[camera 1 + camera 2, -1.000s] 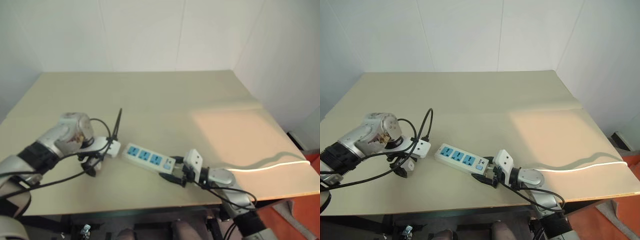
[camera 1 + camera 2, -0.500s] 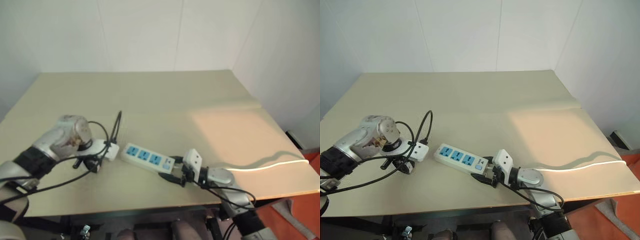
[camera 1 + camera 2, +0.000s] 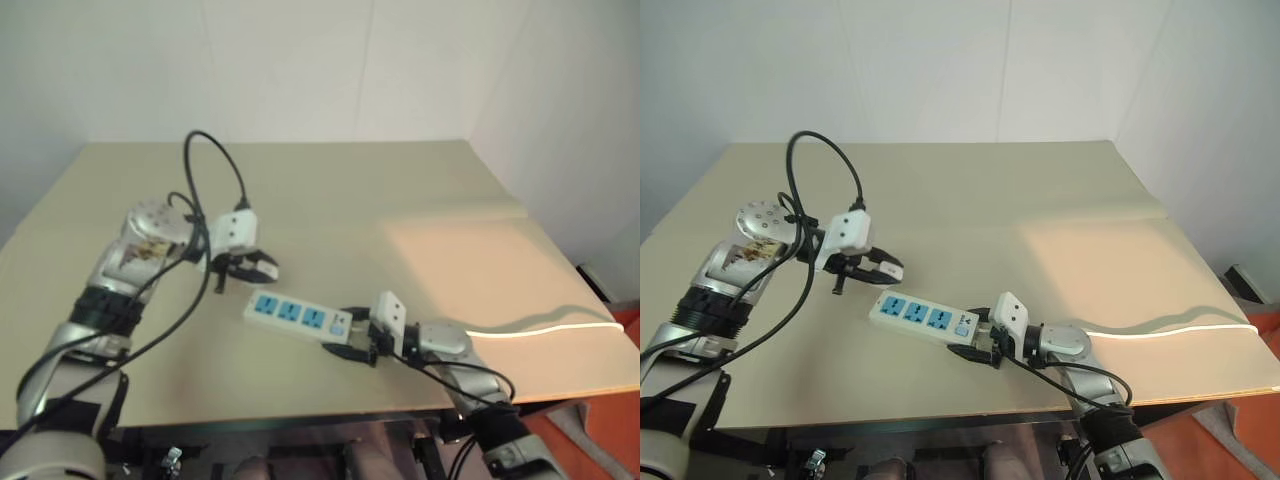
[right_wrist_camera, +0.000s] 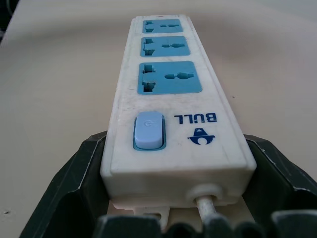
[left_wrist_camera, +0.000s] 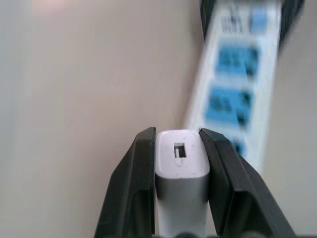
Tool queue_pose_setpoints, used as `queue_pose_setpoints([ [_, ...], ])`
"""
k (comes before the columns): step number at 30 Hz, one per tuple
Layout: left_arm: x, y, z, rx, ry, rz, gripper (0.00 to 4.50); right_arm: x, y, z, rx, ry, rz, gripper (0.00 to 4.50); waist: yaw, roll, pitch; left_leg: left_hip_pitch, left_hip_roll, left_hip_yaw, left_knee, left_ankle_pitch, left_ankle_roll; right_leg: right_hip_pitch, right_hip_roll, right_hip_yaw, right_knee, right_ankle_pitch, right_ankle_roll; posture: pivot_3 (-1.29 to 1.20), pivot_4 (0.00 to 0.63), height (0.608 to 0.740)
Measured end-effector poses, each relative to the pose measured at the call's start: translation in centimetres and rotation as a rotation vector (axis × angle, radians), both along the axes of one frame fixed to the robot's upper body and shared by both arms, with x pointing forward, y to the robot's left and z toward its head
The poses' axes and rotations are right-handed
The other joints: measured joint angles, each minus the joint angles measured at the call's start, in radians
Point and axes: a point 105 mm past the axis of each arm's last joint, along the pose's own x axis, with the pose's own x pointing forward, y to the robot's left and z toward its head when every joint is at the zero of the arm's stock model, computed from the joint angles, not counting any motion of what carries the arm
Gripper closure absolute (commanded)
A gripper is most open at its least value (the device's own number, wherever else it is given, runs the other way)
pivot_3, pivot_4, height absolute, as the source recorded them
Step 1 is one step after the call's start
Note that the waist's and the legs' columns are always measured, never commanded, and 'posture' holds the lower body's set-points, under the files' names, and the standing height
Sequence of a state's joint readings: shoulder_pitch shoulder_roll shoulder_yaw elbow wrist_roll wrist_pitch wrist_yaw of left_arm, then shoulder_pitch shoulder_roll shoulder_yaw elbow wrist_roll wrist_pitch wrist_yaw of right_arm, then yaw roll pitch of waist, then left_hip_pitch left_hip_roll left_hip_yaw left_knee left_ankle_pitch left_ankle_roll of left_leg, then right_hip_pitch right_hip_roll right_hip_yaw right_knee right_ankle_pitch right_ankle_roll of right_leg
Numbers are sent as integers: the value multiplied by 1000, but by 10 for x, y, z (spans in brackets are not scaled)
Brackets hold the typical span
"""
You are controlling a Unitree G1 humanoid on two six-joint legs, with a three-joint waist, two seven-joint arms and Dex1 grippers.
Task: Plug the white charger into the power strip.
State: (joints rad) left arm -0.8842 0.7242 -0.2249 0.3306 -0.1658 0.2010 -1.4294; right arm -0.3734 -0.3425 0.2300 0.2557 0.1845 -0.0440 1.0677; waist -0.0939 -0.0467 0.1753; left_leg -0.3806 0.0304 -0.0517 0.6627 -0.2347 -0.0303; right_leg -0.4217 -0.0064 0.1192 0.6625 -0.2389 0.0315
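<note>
The white charger (image 5: pixel 181 161) is clamped between the two black fingers of my left gripper (image 5: pixel 177 134), its slotted end facing out. That gripper (image 3: pixel 885 268) hovers above the table just beyond the far end of the power strip (image 3: pixel 920 315). The strip is a flat white bar with three blue sockets (image 4: pixel 170 77) and a pale blue switch (image 4: pixel 148 130), and it lies flat near the table's front. My right gripper (image 4: pixel 176 144) has a finger on each side of the strip's switch end (image 3: pixel 340 327) and holds it.
A pale cord (image 3: pixel 545 328) runs from the strip's end to the right, off the table. Black cables (image 3: pixel 210 160) loop up over my left wrist. The beige table (image 3: pixel 400 200) stretches wide behind the strip, with white walls at its back and right.
My left gripper has shut on the charger, risen off the table and swung right towards the strip's far end. The right gripper and the strip have stayed put.
</note>
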Motion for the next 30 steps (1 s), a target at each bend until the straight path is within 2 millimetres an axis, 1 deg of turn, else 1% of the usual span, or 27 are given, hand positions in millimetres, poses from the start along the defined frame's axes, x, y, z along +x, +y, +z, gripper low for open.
queue_pose_setpoints([
  [3, -7, -8, 15, -88, 20, -23, 3473, 1, 1, 1, -10, -5, 49, 1064, -5, 0, 0, 0, 0, 0, 0, 0, 1, 0, 0, 0, 0, 0, 0, 0, 150, 740],
  [6, -17, -13, 28, -134, -6, -62, 3473, 3, 2, 0, -21, -9, 90, 1064, -6, 0, 0, 1, 0, 0, 0, 0, 1, 1, 0, 0, 0, 0, -1, 0, 150, 740],
  [11, -30, -20, 40, -278, 15, -74, 3473, 6, 2, 0, -50, -20, 173, 1064, -5, 0, 0, 2, 0, 0, 0, 0, 1, 1, 0, 0, 1, 0, -1, 0, 150, 740],
  [14, -38, -23, 42, -353, 0, -79, 3473, 7, 3, 1, -66, -23, 215, 1064, -6, 0, 0, 1, 0, 0, 0, -1, 1, 0, 0, 0, 0, 2, -3, 0, 150, 740],
  [17, -51, -24, 35, -414, 22, -95, 3473, 8, 3, 1, -76, -23, 243, 1064, -6, 0, 0, 2, 1, 0, 0, -1, 1, 1, 0, 0, 1, 2, -4, 0, 150, 740],
  [21, -64, -26, 25, -440, 39, -99, 3473, 9, 4, 0, -75, -22, 254, 1064, -5, 0, 0, 4, 1, 0, 0, -1, 1, 3, 0, 0, 1, 2, -4, 0, 150, 740],
  [26, -69, -32, 16, -576, 87, -76, 3473, 9, 4, 0, -73, -25, 257, 1064, -6, 0, 0, 5, 1, 0, 0, -1, 1, 4, 0, 0, 0, 2, -4, 0, 150, 740],
  [30, -70, -35, 11, -627, 103, -76, 3473, 9, 4, 0, -74, -24, 262, 1064, -6, 1, 0, 5, 1, 0, -1, -1, 1, 4, 0, 0, 0, 2, -4, 0, 150, 740],
])
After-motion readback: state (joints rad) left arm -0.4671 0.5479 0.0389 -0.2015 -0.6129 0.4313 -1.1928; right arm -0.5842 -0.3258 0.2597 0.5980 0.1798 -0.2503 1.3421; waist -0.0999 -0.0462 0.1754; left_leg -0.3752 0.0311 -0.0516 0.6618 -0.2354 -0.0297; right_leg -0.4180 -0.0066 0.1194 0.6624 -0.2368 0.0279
